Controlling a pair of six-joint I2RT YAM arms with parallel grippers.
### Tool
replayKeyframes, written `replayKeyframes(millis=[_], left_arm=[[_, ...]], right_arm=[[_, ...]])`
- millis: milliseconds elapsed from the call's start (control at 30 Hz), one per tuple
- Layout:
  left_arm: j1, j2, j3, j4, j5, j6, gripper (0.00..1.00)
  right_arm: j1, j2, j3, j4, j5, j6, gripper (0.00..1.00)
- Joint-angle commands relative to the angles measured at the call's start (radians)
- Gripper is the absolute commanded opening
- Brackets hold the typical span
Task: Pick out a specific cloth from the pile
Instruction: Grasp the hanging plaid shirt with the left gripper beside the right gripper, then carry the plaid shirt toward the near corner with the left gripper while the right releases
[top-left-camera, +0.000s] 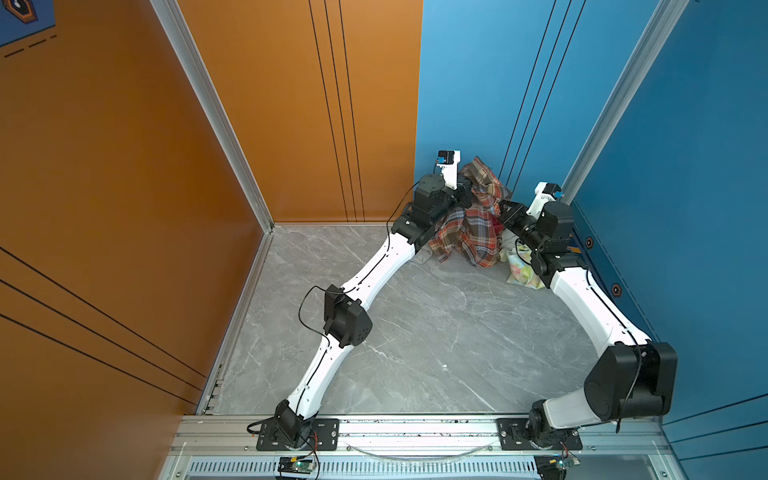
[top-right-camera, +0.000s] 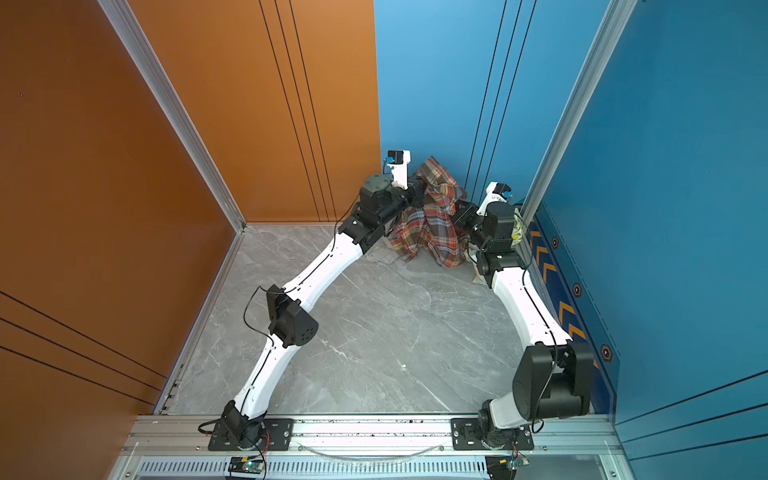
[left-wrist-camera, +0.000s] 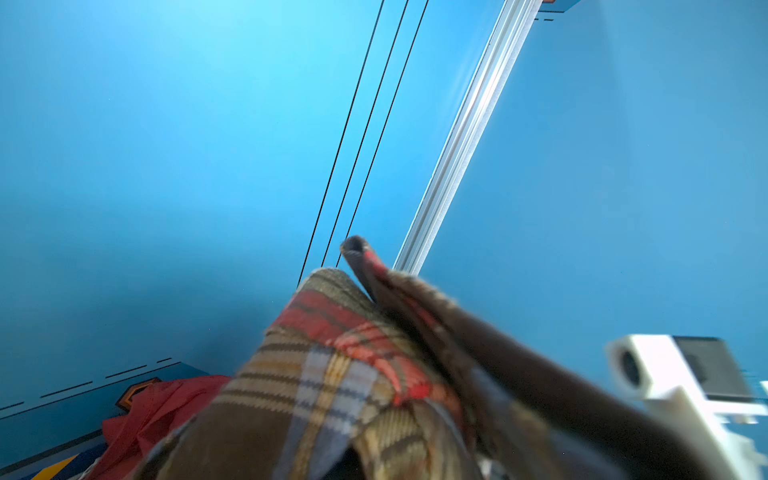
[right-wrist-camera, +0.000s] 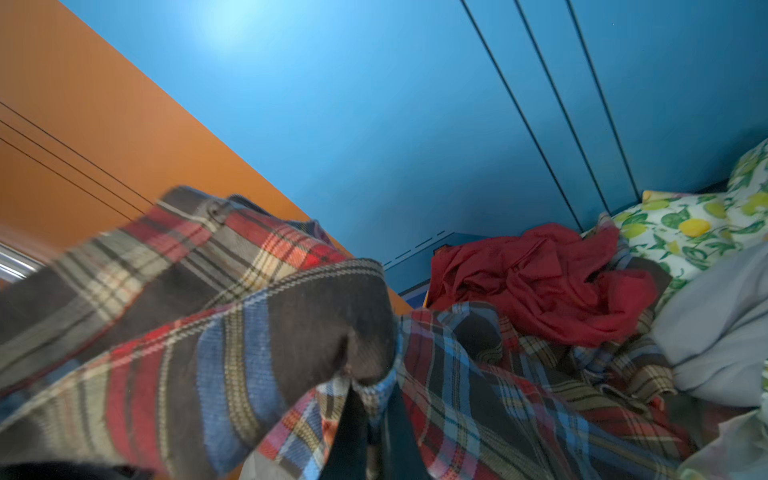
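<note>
Left gripper (top-left-camera: 468, 192) and right gripper (top-left-camera: 503, 208) both pinch the cloth (top-left-camera: 473, 237), upper right of centre; we fear its folds drag the red cloth (right-wrist-camera: 540, 282) along.

A grey marble-patterned tabletop (top-left-camera: 436, 332) is walled on 3 sides. An orange wall panel (top-left-camera: 104, 187) stands along its left edge and a blue wall panel (top-left-camera: 706, 166) along its right; each colour covers half the far side. A ribbed aluminium post (top-left-camera: 216, 108) rises from its far left corner. A slotted aluminium rail (top-left-camera: 415, 432) borders its near edge. A dark strip of orange chevrons (top-right-camera: 547, 269) lines its right edge.
</note>
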Motion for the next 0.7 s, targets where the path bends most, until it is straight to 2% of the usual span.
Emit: replayKeyframes(millis=[0, 133, 267, 400, 567, 667], left_arm=[[0.004, -0.14, -0.013, 0.086, 0.034, 0.022, 0.0], [0.008, -0.198, -0.041, 0.08, 0.043, 0.047, 0.0], [0.016, -0.246, -0.04, 0.028, 0.049, 0.079, 0.0], [0.026, -0.315, -0.051, -0.055, 0.027, 0.137, 0.0], [0.062, -0.425, -0.097, -0.124, 0.005, 0.181, 0.0], [0.096, -0.486, -0.119, -0.187, -0.006, 0.194, 0.0]], right_arm=[[0.034, 0.034, -0.026, -0.037, -0.073, -0.041, 0.0], [0.07, 0.064, -0.032, -0.042, -0.095, -0.066, 0.03], [0.104, 0.092, -0.013, -0.022, -0.14, -0.065, 0.11], [0.15, 0.119, 0.037, -0.014, -0.18, -0.066, 0.25], [0.2, 0.134, 0.07, 0.002, -0.194, -0.085, 0.5], [0.223, 0.128, 0.077, -0.007, -0.191, -0.122, 0.61]])
